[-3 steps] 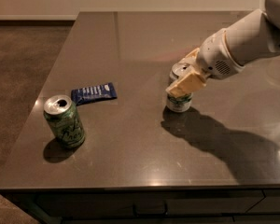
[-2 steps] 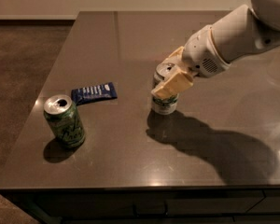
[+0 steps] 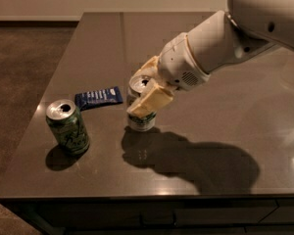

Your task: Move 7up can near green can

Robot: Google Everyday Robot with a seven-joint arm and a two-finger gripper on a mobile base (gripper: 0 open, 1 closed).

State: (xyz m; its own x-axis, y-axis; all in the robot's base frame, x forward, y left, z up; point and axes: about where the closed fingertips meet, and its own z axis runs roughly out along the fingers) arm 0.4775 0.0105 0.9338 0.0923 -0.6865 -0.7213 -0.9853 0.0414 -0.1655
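Observation:
The 7up can is a pale can with green swirls and an open silver top, at the middle of the dark table. My gripper is shut on the 7up can, with tan fingers on its near and far sides. The can's base is at or just above the tabletop. The green can is dark green with pale lettering and a silver top. It stands upright near the table's front left, a short gap left of the 7up can. My white arm reaches in from the upper right.
A dark blue snack packet lies flat between and behind the two cans. The table's left edge and front edge are close to the green can. The arm casts a large shadow on the table.
My gripper has carried the 7up can leftward and nearer the front, closing much of the gap to the green can. The green can and blue packet have not moved.

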